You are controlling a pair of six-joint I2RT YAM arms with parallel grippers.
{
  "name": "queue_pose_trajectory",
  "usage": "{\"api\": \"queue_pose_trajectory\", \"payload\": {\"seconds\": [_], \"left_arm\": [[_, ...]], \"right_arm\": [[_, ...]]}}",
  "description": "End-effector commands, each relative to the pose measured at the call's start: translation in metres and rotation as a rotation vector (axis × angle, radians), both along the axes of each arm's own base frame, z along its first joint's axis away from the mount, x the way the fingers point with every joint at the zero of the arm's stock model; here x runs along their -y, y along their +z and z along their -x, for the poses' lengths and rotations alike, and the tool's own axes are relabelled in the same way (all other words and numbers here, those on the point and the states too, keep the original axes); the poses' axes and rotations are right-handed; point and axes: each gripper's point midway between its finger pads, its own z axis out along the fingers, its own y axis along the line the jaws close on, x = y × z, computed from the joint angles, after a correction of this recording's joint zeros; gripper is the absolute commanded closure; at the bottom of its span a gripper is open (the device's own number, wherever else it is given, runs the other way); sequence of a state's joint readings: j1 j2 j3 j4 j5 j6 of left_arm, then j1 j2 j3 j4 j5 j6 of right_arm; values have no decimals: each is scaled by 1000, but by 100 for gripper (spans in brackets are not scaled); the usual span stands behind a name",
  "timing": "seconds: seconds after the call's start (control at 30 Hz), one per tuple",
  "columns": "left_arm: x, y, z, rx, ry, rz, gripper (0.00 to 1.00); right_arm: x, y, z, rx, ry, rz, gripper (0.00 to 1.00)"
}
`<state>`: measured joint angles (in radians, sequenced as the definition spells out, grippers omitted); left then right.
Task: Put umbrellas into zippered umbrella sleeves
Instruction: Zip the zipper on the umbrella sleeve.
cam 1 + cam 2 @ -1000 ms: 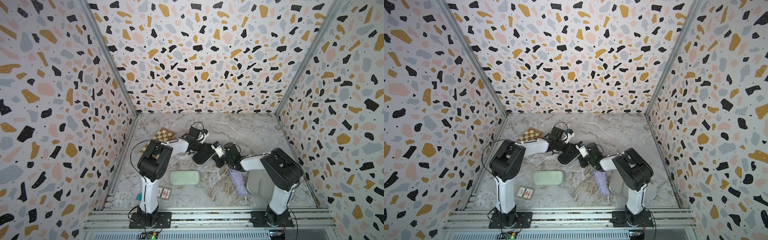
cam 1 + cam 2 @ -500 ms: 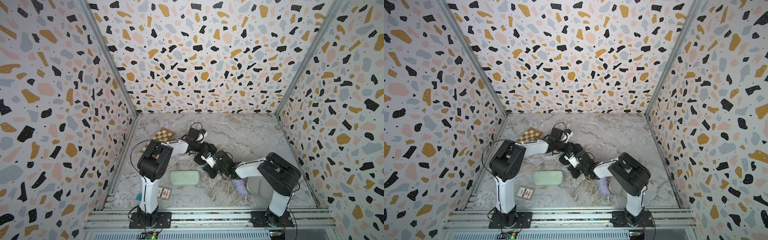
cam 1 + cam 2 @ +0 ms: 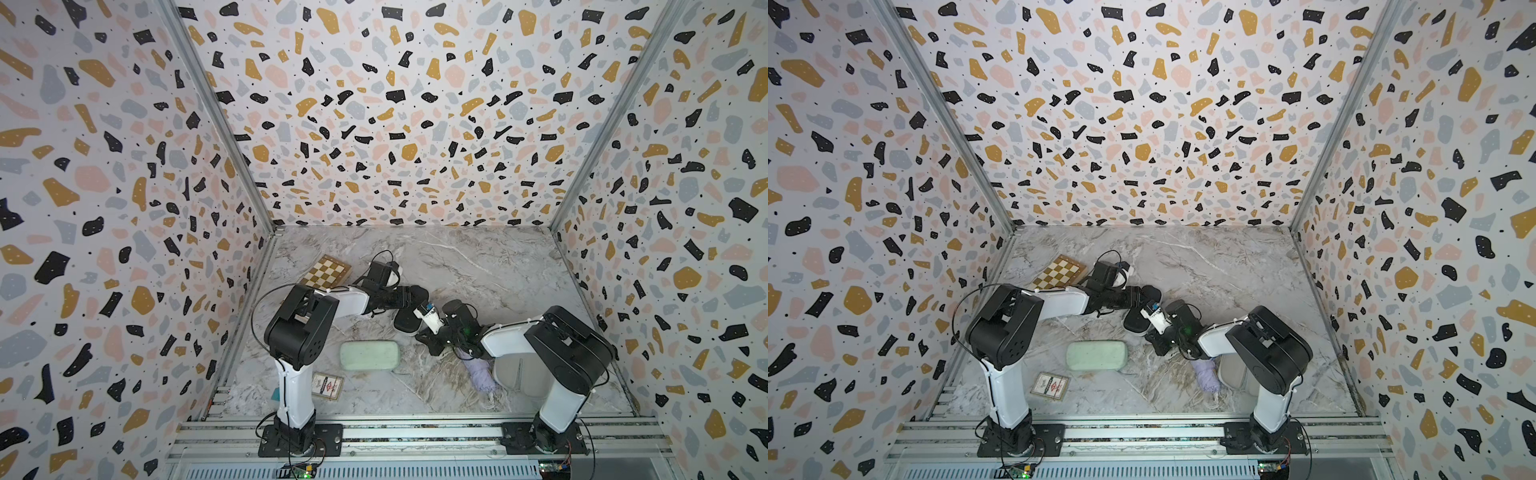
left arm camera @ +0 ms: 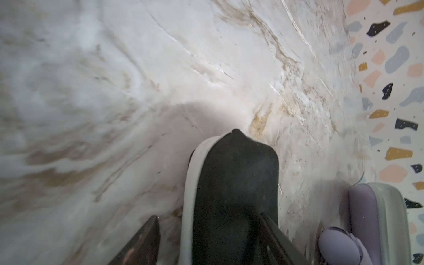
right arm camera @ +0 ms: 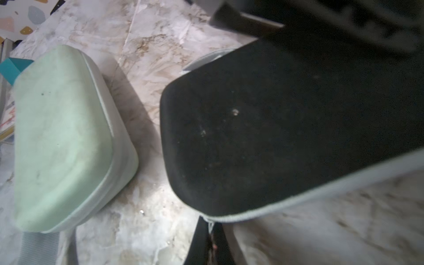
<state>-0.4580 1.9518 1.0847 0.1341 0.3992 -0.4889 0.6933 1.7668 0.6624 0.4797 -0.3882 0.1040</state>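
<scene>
Black sleeve [image 4: 234, 195], contents hidden, sits inside spread left hand [image 4: 207, 218]; right hand [image 5: 210, 226] pressed together at zip [image 5: 298, 199]

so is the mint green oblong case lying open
No, the mint green oblong case lies shut, halves meeting along the seam.

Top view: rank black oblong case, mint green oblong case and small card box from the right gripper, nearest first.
1. Black oblong case: at the right gripper fingers.
2. Mint green oblong case: off to the robot's left.
3. Small card box: beside the left arm's base.
</scene>
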Motion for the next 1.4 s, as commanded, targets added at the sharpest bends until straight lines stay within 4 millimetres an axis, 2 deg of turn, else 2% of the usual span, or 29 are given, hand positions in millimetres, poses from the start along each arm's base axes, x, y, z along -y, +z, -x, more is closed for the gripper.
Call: {"api": "queue_pose_trajectory", "payload": {"seconds": [0.0, 0.2, 0.3, 0.5, 0.7, 0.9, 0.93, 1.1, 1.23, 1.37], "left_arm": [[-13, 2, -3, 2, 17, -37, 29], [-10, 12, -25, 38, -28, -78, 27], [-8, 10, -40, 38, -44, -108, 27], [-7, 3, -53, 36, -79, -166, 27], [-10, -19, -47, -64, -123, -254, 36], [-10, -25, -35, -83, -158, -290, 45], [-13, -26, -33, -86, -154, -299, 48], [-41, -39, -33, -116, -48, -432, 52], [-52, -43, -30, -145, -9, -478, 57], [-60, -46, -28, -167, 24, -516, 63]], "right_arm": [[21, -11, -8, -19, -58, 57, 100], [40, -15, -28, -16, -123, 82, 100], [43, -14, -32, -15, -131, 70, 100], [45, -14, -36, -16, -133, 60, 100], [44, -12, -38, -14, -132, 46, 100], [43, -11, -38, -15, -128, 39, 100], [43, -12, -38, -17, -129, 38, 100], [45, -13, -30, -29, -138, 35, 100], [46, -15, -22, -46, -148, 29, 100], [35, -25, -7, -67, -125, 52, 100]]}}
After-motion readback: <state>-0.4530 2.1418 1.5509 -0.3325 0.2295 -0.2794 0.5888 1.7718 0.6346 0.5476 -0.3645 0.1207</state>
